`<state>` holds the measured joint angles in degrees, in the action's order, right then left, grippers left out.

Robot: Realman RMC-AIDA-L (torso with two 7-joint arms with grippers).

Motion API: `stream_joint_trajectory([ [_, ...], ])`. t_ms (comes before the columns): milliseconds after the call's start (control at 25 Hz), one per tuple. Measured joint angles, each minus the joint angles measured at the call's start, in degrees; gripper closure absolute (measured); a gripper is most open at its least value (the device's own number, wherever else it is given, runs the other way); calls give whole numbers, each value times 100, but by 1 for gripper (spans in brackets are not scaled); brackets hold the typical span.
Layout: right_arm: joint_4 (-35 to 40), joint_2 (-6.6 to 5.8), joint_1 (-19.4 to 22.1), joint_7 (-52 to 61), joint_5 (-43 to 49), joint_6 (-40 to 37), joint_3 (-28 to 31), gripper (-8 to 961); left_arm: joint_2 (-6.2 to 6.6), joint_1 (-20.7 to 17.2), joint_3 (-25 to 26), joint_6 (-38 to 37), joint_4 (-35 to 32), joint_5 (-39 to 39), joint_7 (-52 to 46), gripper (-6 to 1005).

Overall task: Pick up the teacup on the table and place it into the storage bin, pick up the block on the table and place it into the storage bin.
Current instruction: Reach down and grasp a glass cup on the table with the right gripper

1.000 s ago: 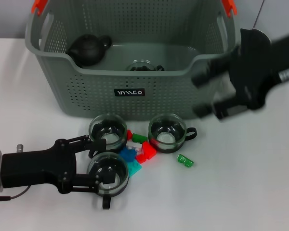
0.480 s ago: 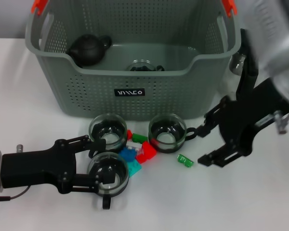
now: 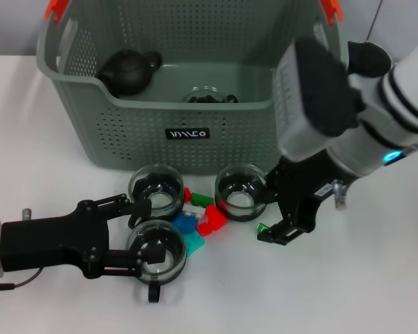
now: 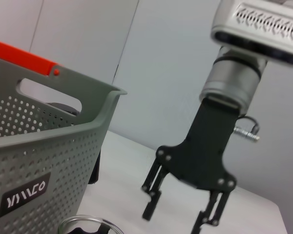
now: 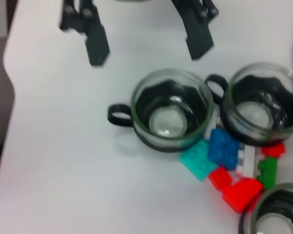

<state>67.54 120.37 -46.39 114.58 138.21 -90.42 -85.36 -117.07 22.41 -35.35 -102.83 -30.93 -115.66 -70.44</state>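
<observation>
Three glass teacups stand on the white table before the storage bin [image 3: 125, 132]: one at the front [image 3: 157, 252], one at the back left [image 3: 157, 189], one at the back right [image 3: 242, 192]. Coloured blocks lie between them: red [image 3: 212, 219], blue [image 3: 185, 224], teal [image 3: 194, 243]. A small green block [image 3: 263, 227] lies apart on the right. My left gripper [image 3: 141, 236] is open, its fingertips above the front teacup [image 5: 171, 109]. My right gripper [image 3: 268, 212] is open, low over the small green block and beside the back right teacup.
Inside the bin sit a black teapot [image 3: 129, 69] and another glass cup [image 3: 209, 94]. The left wrist view shows the bin wall [image 4: 44, 161] and the right gripper [image 4: 175, 222] hanging open. White table extends to the right and front.
The right arm has swung down from beside the bin's right end to the table by the back right teacup and green block. The left arm has stayed still.
</observation>
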Motion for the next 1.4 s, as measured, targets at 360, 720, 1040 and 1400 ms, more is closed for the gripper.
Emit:
stream_joint_trajectory([
  [360,-416,15,-84,175,163,1052,-742,300,0,0,2,0,0,0,4,67],
  [720,-742,29,-178,218,167,1737,-1064,299,0,-8,2,35,0,0,4,67],
  [1040,-1306,49,-412,303,149,2125,-1363,300,-8,-9,1,67,0,3,4,66],
  [1400,-1390,53,-415,319,134,2275,-1518,299,-9,-9,2,90,0,11,4,67],
])
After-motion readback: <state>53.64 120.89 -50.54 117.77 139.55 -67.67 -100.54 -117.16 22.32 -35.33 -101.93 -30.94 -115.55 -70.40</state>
